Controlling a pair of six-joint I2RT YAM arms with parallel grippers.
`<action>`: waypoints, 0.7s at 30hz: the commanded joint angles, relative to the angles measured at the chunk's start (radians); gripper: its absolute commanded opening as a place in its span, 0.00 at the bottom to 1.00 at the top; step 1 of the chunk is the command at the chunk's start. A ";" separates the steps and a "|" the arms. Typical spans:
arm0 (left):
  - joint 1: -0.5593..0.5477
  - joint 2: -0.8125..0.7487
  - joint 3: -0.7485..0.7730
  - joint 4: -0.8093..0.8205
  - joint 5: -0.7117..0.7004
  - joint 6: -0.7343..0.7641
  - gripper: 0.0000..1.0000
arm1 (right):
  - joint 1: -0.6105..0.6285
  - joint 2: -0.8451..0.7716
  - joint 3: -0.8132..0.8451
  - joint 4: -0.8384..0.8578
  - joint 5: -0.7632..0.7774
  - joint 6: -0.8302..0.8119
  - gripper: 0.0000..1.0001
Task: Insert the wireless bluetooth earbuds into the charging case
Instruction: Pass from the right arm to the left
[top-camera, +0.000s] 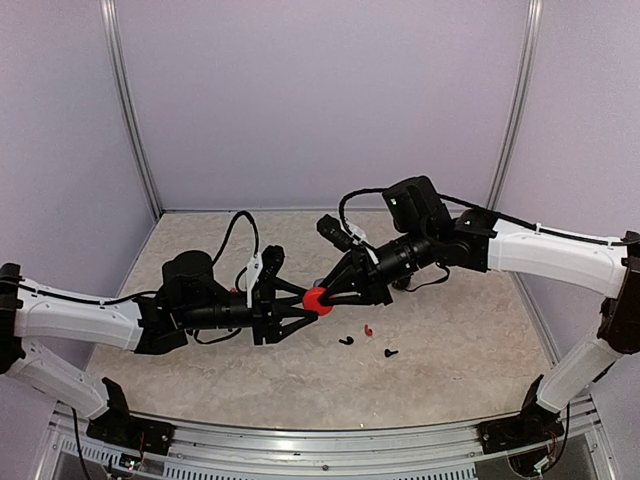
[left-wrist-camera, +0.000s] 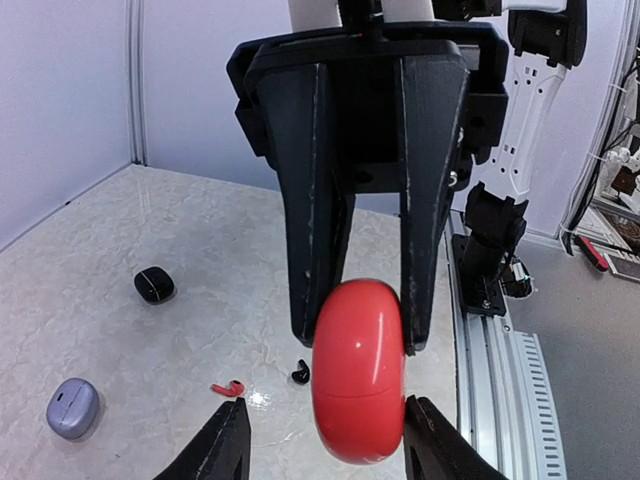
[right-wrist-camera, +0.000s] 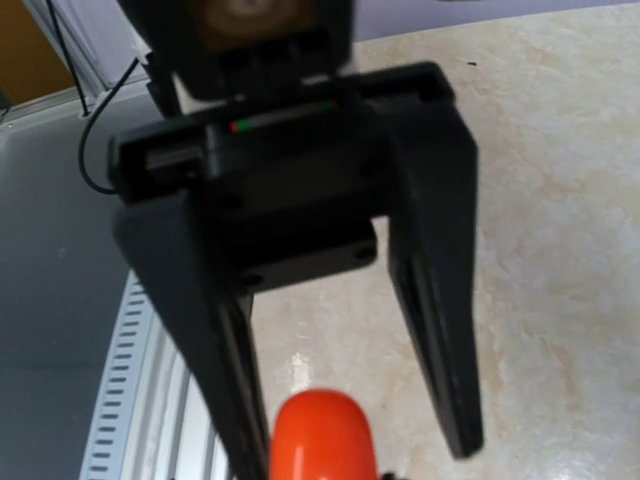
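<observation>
Left wrist view: right gripper (left-wrist-camera: 365, 340) pinches the red case (left-wrist-camera: 358, 385) in mid-air, left gripper (left-wrist-camera: 328, 402) spread loosely around it (probably to brace or open it); red earbud (left-wrist-camera: 230, 387) and black earbud (left-wrist-camera: 300, 373) lie on the table (left-wrist-camera: 120, 230) below

White arms (top-camera: 75, 318), black fingers (left-wrist-camera: 305, 200), black cables (top-camera: 243, 212).

Red case (right-wrist-camera: 318, 435) cropped below; blurred.

No writing, brand mark or number can be read in any view; the red case (left-wrist-camera: 358, 370) shows only a plain glossy shell. The arms' casings carry nothing legible.
</observation>
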 joint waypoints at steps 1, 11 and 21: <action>0.006 0.009 0.031 0.045 0.039 -0.018 0.52 | 0.015 -0.010 0.036 0.005 -0.028 -0.008 0.08; 0.006 0.007 0.018 0.070 0.072 0.000 0.32 | 0.016 -0.003 0.041 0.012 -0.029 -0.005 0.08; 0.006 -0.010 0.020 0.057 0.048 0.003 0.36 | 0.016 -0.001 0.041 0.004 0.001 -0.002 0.07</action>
